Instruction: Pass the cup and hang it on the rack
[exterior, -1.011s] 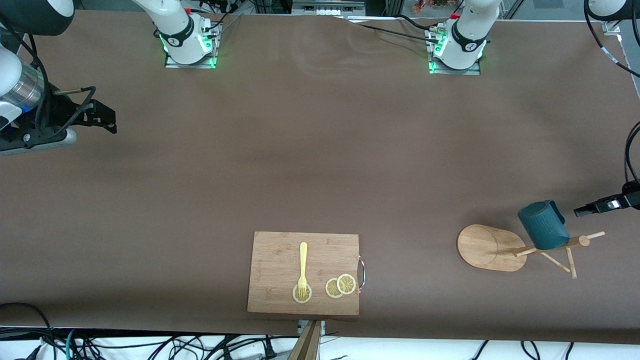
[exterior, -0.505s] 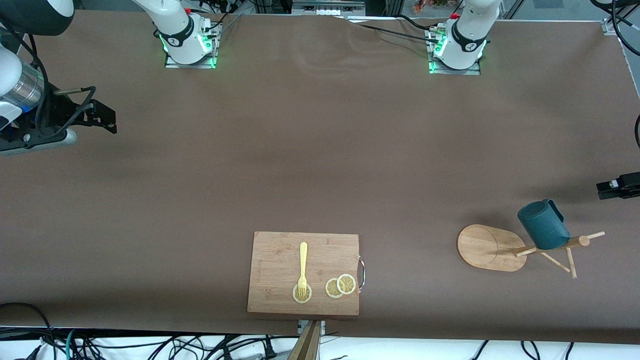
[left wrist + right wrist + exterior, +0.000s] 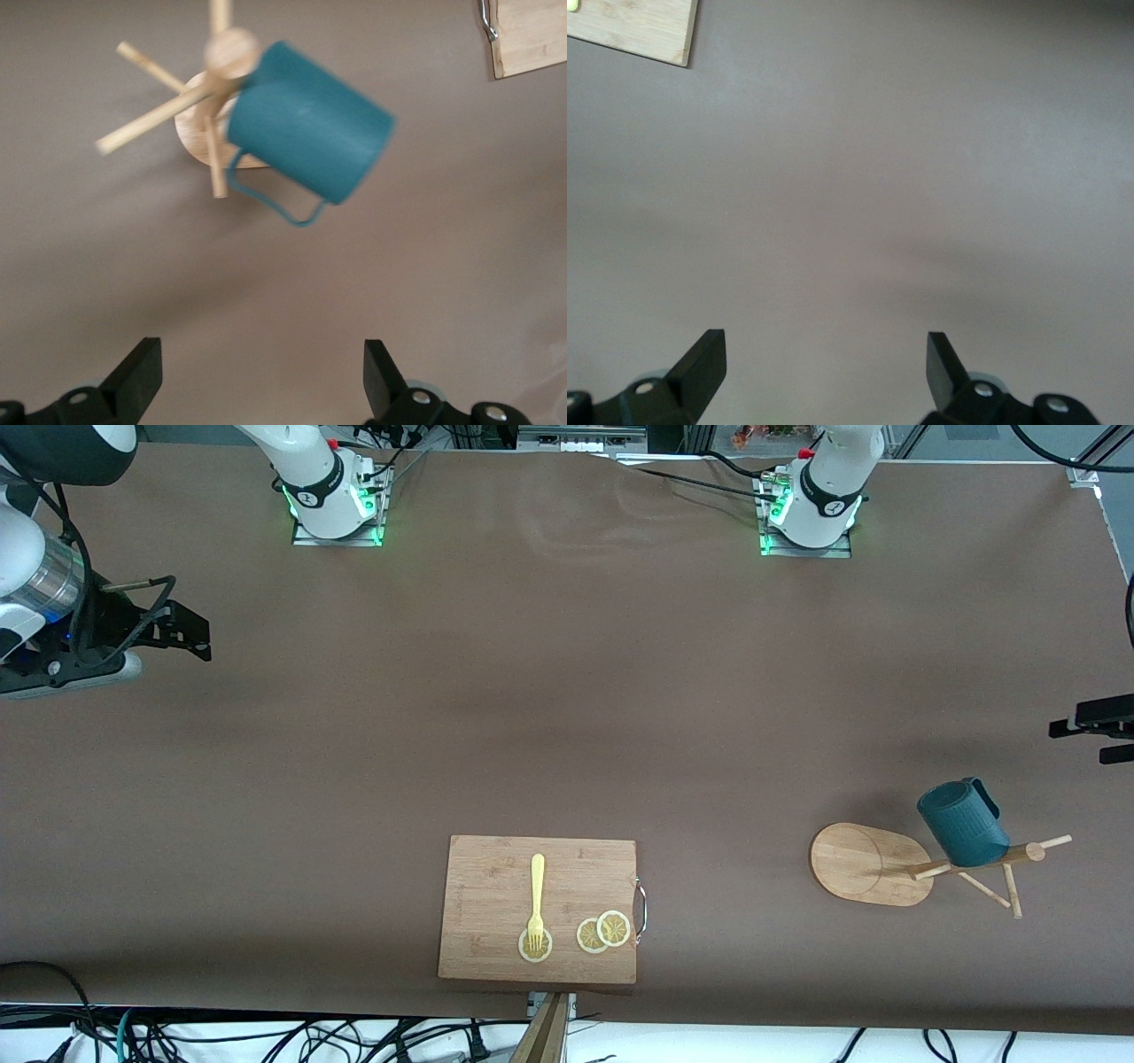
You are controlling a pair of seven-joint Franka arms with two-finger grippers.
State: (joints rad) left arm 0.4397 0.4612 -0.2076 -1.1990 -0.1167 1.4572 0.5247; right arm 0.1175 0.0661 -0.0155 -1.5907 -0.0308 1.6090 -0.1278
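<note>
Cup [image 3: 962, 823] is hanging on the rack [image 3: 895, 857], apart from my left gripper [image 3: 257, 381], whose spread fingers are holding nothing. I'm keeping the right gripper [image 3: 824, 367] waiting, wide and seemingly empty, over bare table.

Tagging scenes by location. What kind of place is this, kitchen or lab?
Most likely a robotics lab: arm bases bolted to a table under brown cloth, loose cables along its edge, kitchen props only, a mug tree and cutting board.
</note>
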